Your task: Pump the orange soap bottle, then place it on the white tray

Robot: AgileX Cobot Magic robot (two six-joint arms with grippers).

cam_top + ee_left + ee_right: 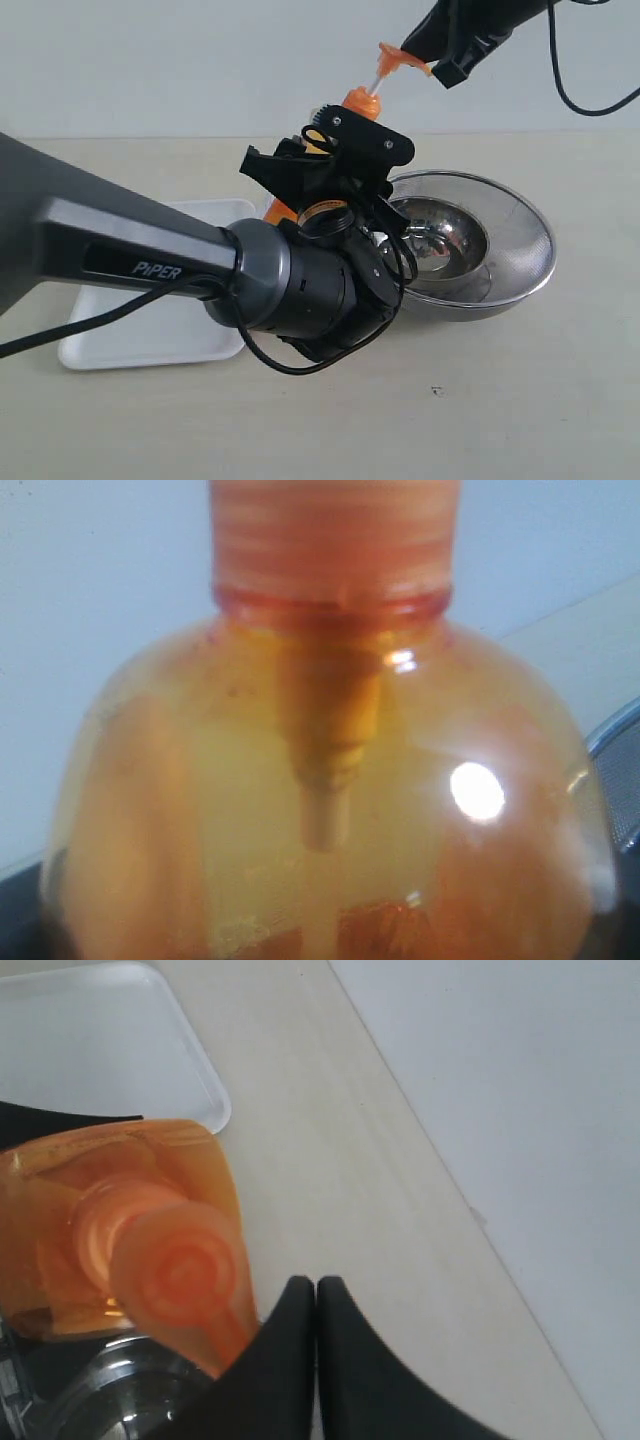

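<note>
The orange soap bottle (362,100) is held off the table, tilted toward the right, with my left gripper (335,165) shut round its body. Its orange shoulder and dip tube (325,780) fill the left wrist view, so that gripper's fingers are hidden there. The orange pump head (395,57) stands raised on its white stem. My right gripper (316,1285) is shut, and its black tips (425,45) sit right beside the pump head's spout (180,1270). The white tray (150,340) lies flat on the table at the left, below my left arm.
A round steel bowl (540,240) stands to the right of the bottle, under the pump's spout; its rim (120,1390) shows in the right wrist view. A pale wall rises behind the beige table. My left arm's cable loops over the table near the tray.
</note>
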